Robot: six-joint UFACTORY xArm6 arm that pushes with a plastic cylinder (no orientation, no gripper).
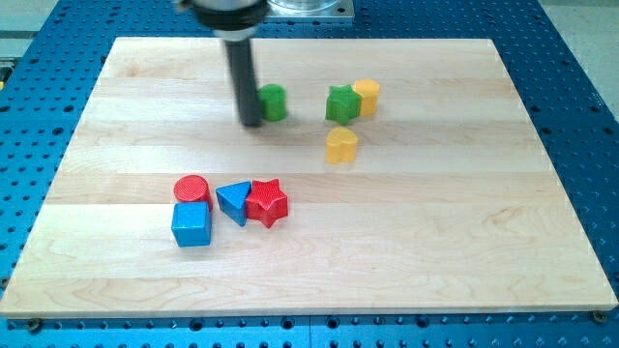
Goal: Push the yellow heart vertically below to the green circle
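Note:
The yellow heart (340,145) lies right of the board's middle, in its upper half. The green circle (275,101) lies up and to the left of it. My tip (250,123) rests on the board just left of the green circle, touching or nearly touching its left side. The rod (243,77) partly hides that side of the circle. The heart is well to the right of my tip and a little lower.
A green star (340,104) and a yellow hexagon-like block (367,97) sit together just above the heart. A red circle (191,188), blue cube (191,224), blue triangle (233,201) and red star (267,203) cluster at the lower left. The wooden board (464,242) lies on a blue perforated table.

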